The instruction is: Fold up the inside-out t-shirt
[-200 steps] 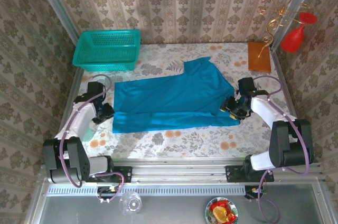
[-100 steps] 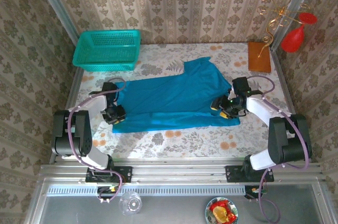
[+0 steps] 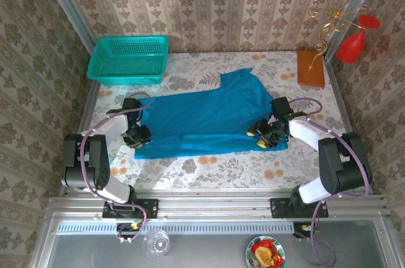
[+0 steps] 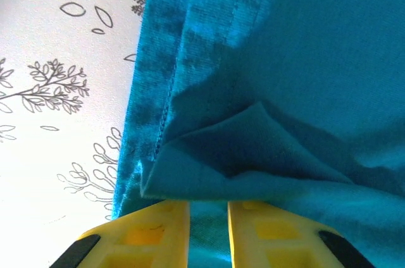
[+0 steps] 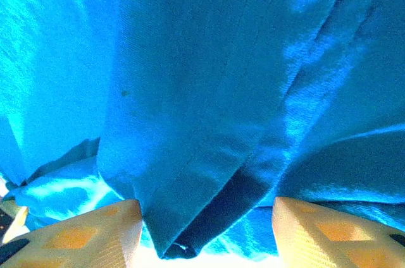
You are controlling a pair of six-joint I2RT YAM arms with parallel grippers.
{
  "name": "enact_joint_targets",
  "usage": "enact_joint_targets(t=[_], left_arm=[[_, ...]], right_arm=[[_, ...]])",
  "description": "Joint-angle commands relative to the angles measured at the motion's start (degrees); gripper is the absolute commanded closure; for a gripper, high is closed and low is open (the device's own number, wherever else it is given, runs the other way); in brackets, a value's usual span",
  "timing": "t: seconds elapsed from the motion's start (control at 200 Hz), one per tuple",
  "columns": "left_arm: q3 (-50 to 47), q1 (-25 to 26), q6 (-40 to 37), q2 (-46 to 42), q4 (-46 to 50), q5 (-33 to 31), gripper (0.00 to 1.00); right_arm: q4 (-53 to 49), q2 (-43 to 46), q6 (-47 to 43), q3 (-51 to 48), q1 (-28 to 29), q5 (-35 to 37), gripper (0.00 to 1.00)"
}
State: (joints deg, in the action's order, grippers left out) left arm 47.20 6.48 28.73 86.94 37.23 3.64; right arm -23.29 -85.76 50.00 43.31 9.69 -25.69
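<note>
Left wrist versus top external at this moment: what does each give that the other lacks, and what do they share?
Left wrist: the stitched hem of the t-shirt up close, with a small fold of cloth just ahead of the left gripper, whose yellow fingers stand close together. Top external: the shirt's whole spread, the turquoise basket at the far left, the right gripper on the shirt's right end. Both: the shirt's left edge on the patterned table.

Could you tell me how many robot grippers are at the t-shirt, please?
2: the left gripper sits at the left end of the plain teal-blue t-shirt, the right gripper at its right end.
</note>
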Motion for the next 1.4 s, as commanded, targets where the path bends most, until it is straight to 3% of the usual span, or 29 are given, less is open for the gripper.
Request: enact_joint_targets(t=[0.0,0.14,0.33,0.55,0.705,0.87,1.085,1.275,1.395], left_arm=[[-1.2,0.6,-0.7,-1.6,0.6,-0.5,0.77],[-1.3,0.9,-0.5,-2.2,0.9,-0.6,0.77],[-0.8,1.3,-0.5,-3.5,2.2,-1.2,0.77],[-0.8,1.4,-1.1,-3.4,3.1,-2.0,0.78],[-1.7,1.4,-1.0,-3.5,2.8,-2.3,0.78],[-2.4,1.5,-0.6,-4.2,2.7,-2.3,0.78],[-2.2,2.0,-0.7,-4.5,2.7,-1.9,0.78],[-1.6,2.7,-0.8,-4.2,2.7,-1.8,0.78],[-1.5,2.9,-0.8,-3.9,2.7,-1.8,0.78]], right_arm=[[1.1,-1.7,3.6,0.4,0.9,0.6,0.46],[1.1,-1.1,4.3,1.4,2.2,2.2,0.61],[-2.5,-1.8,0.3,6.9,3.9,4.9,0.92],[-7.2,-12.6,-9.1,19.8,5.6,3.8,0.96],[-13.6,-20.7,-15.1,30.2,6.8,4.4,0.83],[-14.9,-22.7,-18.6,35.1,7.4,2.8,0.58],[-14.6,-16.7,-20.4,31.8,6.9,3.9,0.49],[-16.9,-10.2,-20.7,25.2,6.0,13.4,0.41],[-15.3,-8.5,-21.3,21.2,4.1,14.6,0.18]])
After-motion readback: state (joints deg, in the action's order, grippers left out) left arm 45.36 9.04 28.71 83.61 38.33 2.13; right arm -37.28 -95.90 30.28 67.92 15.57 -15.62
